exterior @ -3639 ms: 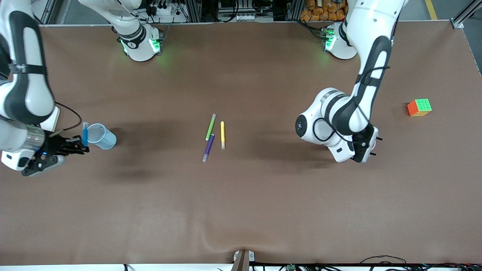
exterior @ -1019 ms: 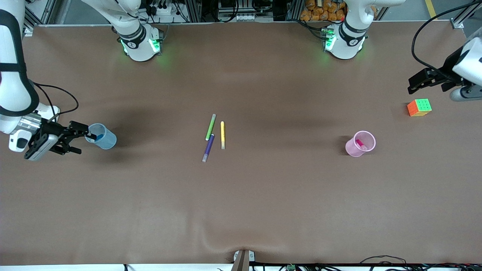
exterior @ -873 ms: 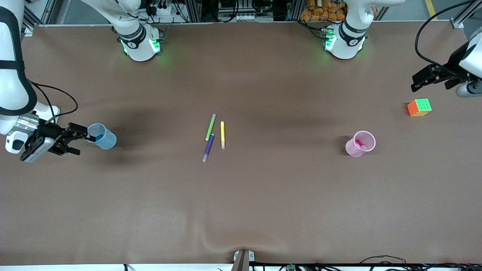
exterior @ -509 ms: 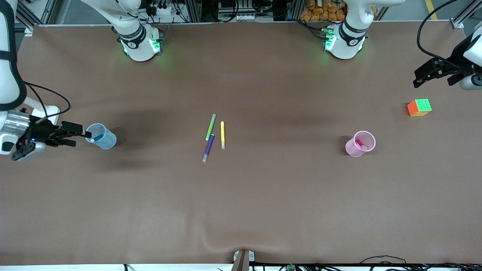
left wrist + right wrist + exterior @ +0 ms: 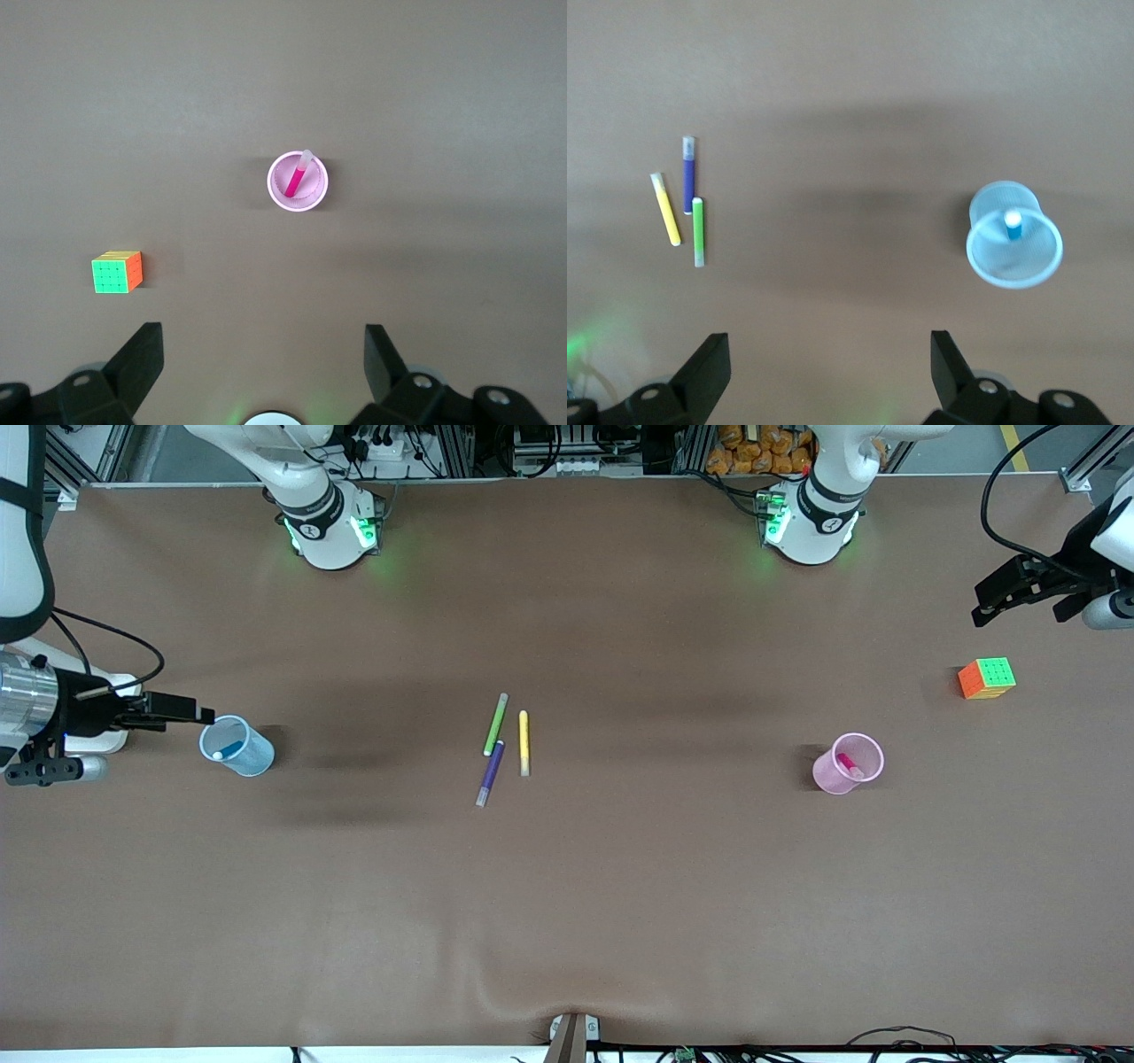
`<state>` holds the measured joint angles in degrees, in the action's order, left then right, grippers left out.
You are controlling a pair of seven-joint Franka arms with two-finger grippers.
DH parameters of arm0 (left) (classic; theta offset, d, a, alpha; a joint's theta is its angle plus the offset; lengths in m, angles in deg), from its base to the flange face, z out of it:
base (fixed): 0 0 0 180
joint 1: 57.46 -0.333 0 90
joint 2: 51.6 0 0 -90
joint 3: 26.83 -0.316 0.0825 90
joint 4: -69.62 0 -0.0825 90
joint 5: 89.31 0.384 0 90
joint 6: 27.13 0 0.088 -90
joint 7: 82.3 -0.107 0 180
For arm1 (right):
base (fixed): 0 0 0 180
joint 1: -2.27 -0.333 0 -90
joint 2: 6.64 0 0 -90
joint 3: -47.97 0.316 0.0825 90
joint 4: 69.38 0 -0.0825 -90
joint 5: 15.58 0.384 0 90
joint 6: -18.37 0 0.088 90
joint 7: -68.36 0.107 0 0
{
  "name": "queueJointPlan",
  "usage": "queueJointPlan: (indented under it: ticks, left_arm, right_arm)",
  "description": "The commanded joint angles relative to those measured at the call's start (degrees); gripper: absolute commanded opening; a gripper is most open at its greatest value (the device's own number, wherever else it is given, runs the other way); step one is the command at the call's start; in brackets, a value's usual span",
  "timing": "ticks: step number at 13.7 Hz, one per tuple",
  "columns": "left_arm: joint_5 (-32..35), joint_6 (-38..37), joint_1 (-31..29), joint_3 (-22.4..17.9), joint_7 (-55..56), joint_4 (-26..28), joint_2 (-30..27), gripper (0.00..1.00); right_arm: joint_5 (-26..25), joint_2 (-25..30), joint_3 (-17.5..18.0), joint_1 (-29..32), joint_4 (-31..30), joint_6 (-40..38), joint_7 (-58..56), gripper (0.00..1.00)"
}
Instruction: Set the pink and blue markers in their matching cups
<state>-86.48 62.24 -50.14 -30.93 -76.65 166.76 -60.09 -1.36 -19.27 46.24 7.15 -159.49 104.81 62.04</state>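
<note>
The light blue cup [image 5: 237, 747] stands toward the right arm's end of the table with the blue marker [image 5: 230, 751] leaning inside it. The same cup [image 5: 1014, 237] and marker [image 5: 1013, 224] show in the right wrist view. My right gripper [image 5: 182, 710] hangs open and empty over the table just beside that cup. The pink cup [image 5: 849, 763] stands toward the left arm's end and holds the pink marker [image 5: 847, 762], also seen as cup [image 5: 298, 181] and marker [image 5: 294, 180] from the left wrist. My left gripper [image 5: 985, 602] is open and empty, high over the table's end.
Green [image 5: 495, 724], yellow [image 5: 524, 742] and purple [image 5: 490, 773] markers lie together mid-table. A colourful puzzle cube [image 5: 986, 678] sits near the left arm's end, under the left gripper's side. Both arm bases stand along the table's edge farthest from the front camera.
The right gripper has risen beside the blue cup. The left gripper has risen much higher and outward. The cups stayed put, but the blue marker went from the right gripper into the blue cup.
</note>
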Motion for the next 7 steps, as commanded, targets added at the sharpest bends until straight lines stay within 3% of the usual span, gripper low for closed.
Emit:
queueJointPlan:
  ticks: [1,7]
  left_arm:
    - [-0.9,-0.9,-0.3,0.2,-0.5,0.2,-1.1,1.0]
    - [-1.0,-0.9,0.0,0.2,-0.9,0.2,-1.1,1.0]
  right_arm:
    - [-5.4,0.0,0.0,-3.0,6.5,-5.9,6.4,1.0]
    - [-7.7,-0.6,-0.1,-3.4,19.6,-14.5,5.8,1.0]
